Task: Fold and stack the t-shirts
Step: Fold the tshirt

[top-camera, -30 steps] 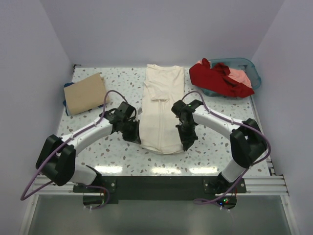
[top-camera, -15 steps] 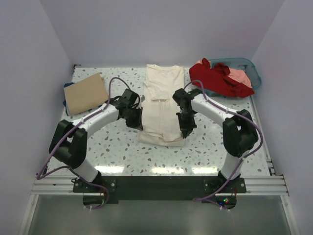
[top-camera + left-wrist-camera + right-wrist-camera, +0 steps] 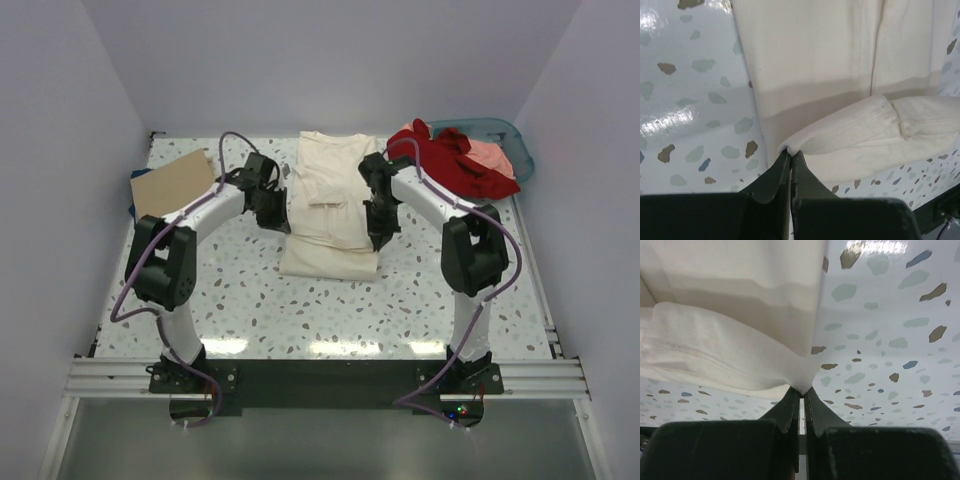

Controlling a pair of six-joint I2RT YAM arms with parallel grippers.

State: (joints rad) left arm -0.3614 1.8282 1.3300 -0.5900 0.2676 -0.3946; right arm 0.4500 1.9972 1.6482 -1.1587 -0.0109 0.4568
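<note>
A cream t-shirt (image 3: 330, 205) lies lengthwise down the middle of the table, its near end doubled up over the rest. My left gripper (image 3: 283, 222) is shut on the left corner of that lifted hem (image 3: 840, 135). On the other side my right gripper (image 3: 380, 238) is shut on the right corner of the hem (image 3: 720, 357). In the wrist views the pinched cloth (image 3: 790, 150) (image 3: 801, 385) hangs in a roll above the flat part of the shirt. A folded tan t-shirt (image 3: 172, 190) rests at the far left on a dark blue one (image 3: 134, 186). Red (image 3: 440, 158) and salmon-pink (image 3: 490, 156) t-shirts are heaped at the far right.
A teal plastic basket (image 3: 520, 150) sits in the far right corner under the red and pink heap. White walls close in the speckled table (image 3: 240, 300) on three sides. Both arms arch over the table on either side of the cream shirt.
Both grippers have carried the near hem of the cream shirt away from the bases toward the far end. The fold has grown and the shirt's footprint is shorter.
</note>
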